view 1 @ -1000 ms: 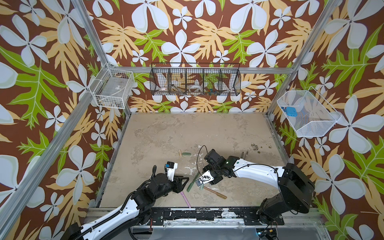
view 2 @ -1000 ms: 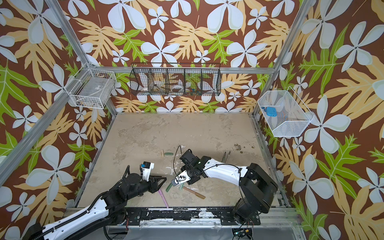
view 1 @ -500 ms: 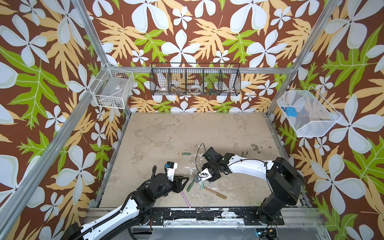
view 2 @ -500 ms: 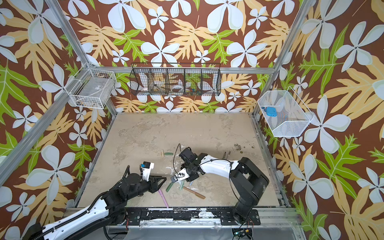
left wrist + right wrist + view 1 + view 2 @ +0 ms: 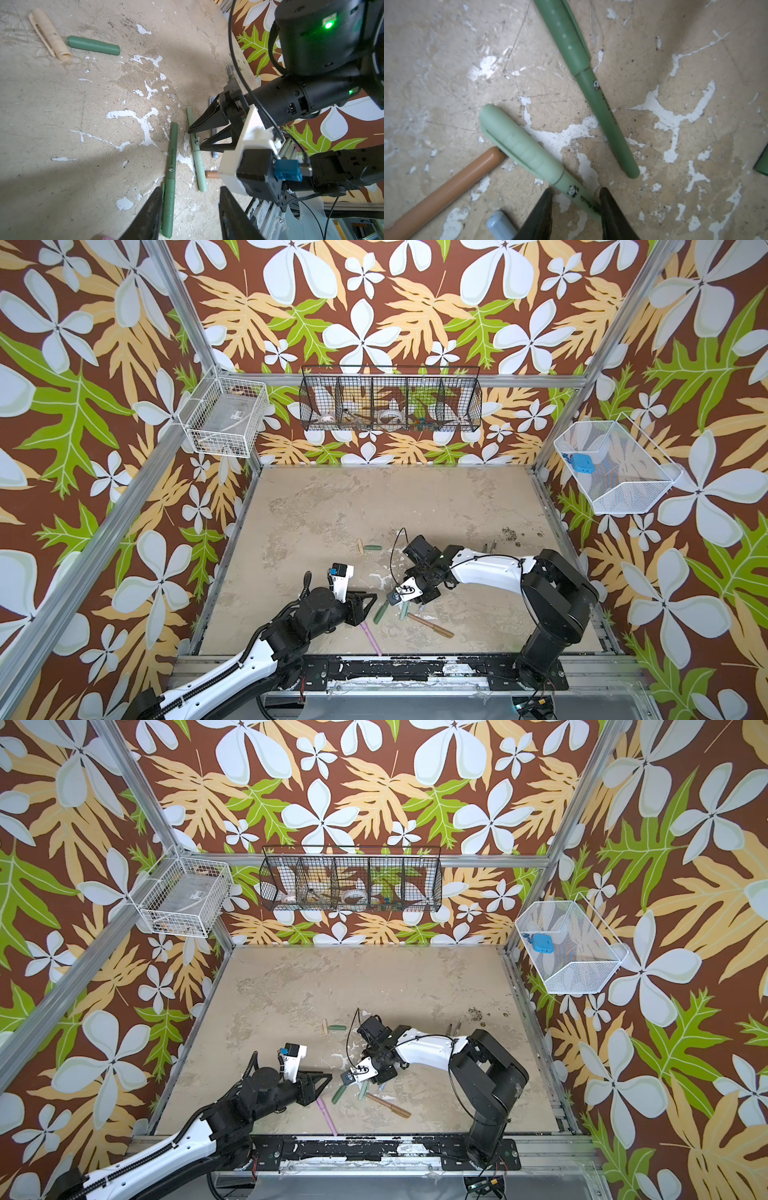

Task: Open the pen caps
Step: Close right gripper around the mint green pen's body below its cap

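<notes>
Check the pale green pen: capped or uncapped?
Capped: its cap sits fully on the barrel, seam closed, in the right wrist view.

both top views: high over near edge, looking down on whole table (image 5: 332, 506) | left wrist: low, close, facing right | right wrist: closest, looking down | shared by all: two green pens (image 5: 591, 83), near middle
</notes>
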### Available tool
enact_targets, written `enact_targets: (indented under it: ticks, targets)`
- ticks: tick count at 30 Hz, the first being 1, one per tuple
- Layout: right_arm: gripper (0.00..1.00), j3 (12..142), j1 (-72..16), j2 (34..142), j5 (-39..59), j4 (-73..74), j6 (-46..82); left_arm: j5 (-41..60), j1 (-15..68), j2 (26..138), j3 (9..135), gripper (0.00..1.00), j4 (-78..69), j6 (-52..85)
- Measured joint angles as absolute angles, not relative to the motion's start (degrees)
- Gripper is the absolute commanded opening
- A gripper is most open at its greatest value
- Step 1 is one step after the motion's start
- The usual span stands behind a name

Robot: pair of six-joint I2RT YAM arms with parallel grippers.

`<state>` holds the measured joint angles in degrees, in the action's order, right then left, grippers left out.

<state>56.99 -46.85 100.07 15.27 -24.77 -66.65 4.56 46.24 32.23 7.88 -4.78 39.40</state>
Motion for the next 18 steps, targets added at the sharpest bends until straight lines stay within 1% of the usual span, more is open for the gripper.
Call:
enact_targets:
  ticks: [7,13,18]
  targets:
    - [0.26,57.87,-45.34,101.16,16.56,-25.15,-65.34,4.56,46.24,31.73,7.88,0.45,-4.75,39.53]
    - [0.25,58.02,-43.68,101.80,18.33,-24.82,-64.45,4.56,46.24,31.35,8.23,0.45,-4.54,39.94]
    - [0.19,58.13,-42.24,102.41,20.71,-25.06,-63.18,4.56,46.24,31.29,8.73,0.44,-4.51,39.92]
